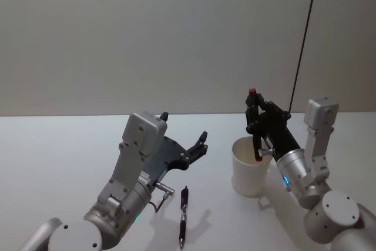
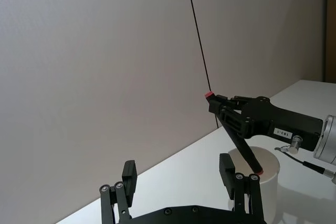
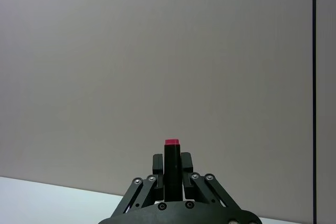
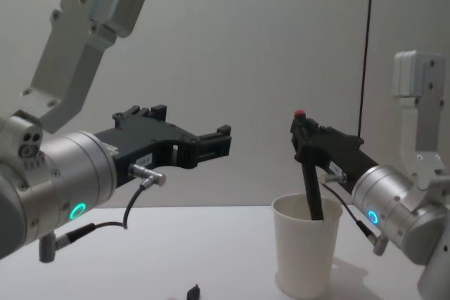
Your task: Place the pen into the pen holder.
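Toward the bench's (image 1: 59,157) right edge, my right gripper (image 1: 253,109) squeezes a pen (image 1: 257,140) dipped in the cup (image 1: 245,176); my left gripper (image 1: 184,126) is wide apart.

Pen holder (image 4: 304,251): white paper, matt. Bench (image 1: 53,157): smooth, matt white. Left claw (image 1: 184,129), right claw (image 4: 304,135): matt black. Held pen (image 4: 311,187): matt black plastic, red cap. Loose pen (image 1: 184,216): glossy black, silvery bands. Arm shells (image 1: 138,145): satin grey.
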